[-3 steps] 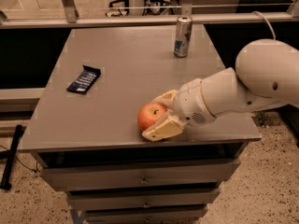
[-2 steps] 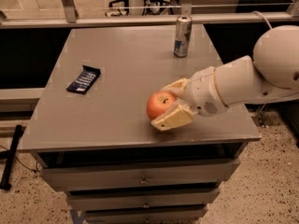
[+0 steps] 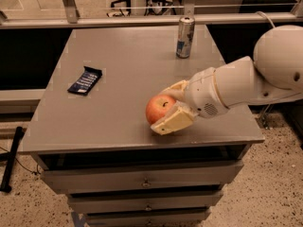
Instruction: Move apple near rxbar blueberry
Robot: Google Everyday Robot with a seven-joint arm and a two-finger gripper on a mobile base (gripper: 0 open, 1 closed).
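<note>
A round red-orange apple (image 3: 158, 109) with a dark stem is held between the two cream fingers of my gripper (image 3: 165, 109), near the table's front edge, right of centre. It is a little above the grey tabletop (image 3: 128, 79). The white arm reaches in from the right. The rxbar blueberry (image 3: 85, 80), a flat dark navy bar, lies on the left side of the table, well to the left of the apple and farther back.
A tall silver-blue drink can (image 3: 185, 37) stands upright at the back of the table, behind the gripper. The table has drawers (image 3: 142, 178) below its front edge. A rail and glass panel run behind the table.
My gripper has lifted the apple slightly off the table and shifted it a little to the right and up from where it rested a second ago.
</note>
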